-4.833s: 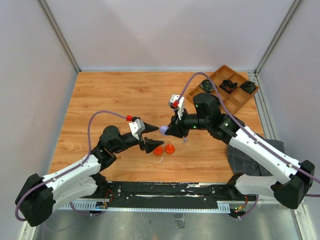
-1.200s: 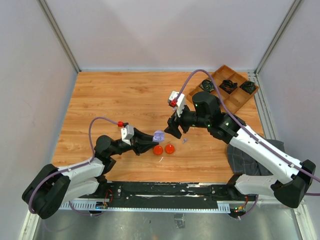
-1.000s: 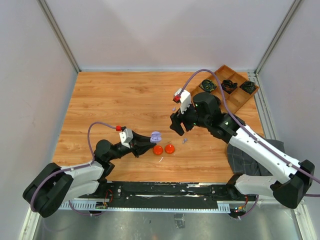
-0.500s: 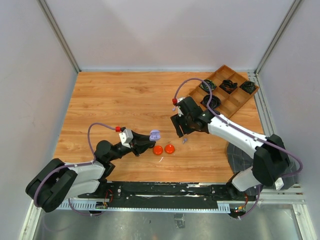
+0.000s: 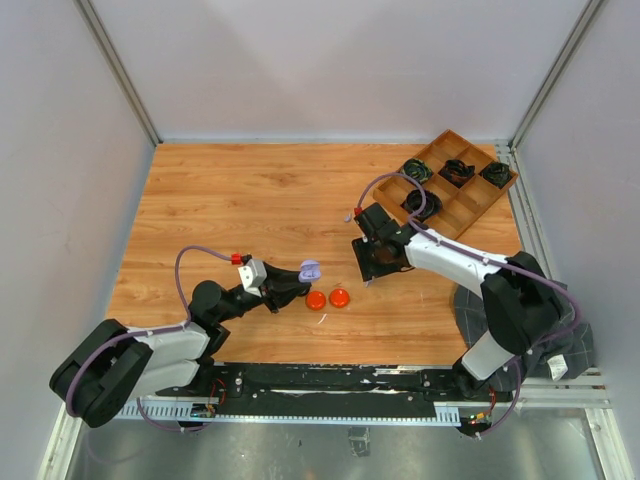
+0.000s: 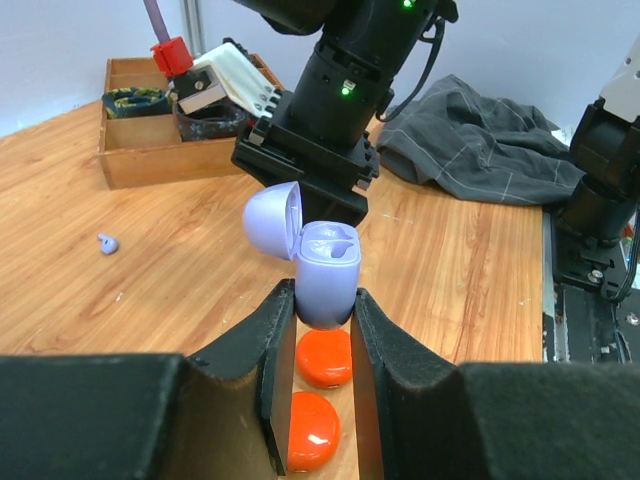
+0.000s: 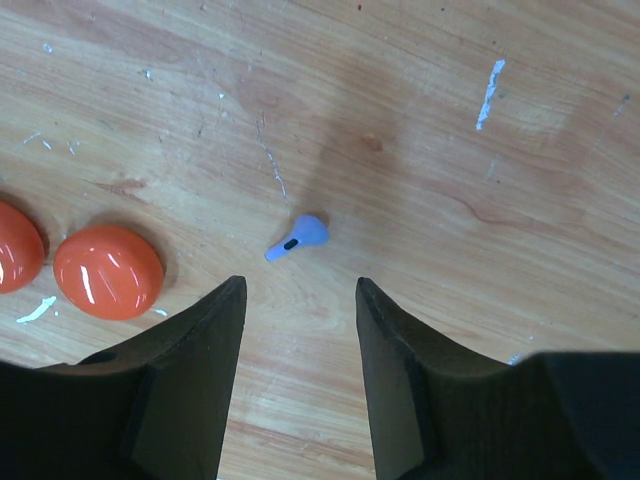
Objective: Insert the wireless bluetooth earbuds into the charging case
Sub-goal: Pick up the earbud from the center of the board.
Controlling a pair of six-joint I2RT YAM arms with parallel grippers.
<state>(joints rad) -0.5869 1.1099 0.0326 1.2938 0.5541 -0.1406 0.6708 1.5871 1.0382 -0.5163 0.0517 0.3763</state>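
Right gripper (image 7: 300, 290) hangs over the table, fingers apart with nothing between them. The lilac earbud (image 7: 297, 238) lies loose on the wood just beyond the tips, near the orange discs (image 7: 108, 271). I'd ease forward until the bud sits centred in the gap, come down, and pinch across its bulb rather than the thin stem. Left gripper (image 6: 325, 300) is clamped on the lilac charging case (image 6: 328, 262), upright with its lid flipped open. I can't tell how high the right tips ride above the wood, nor whether either case well is already filled.
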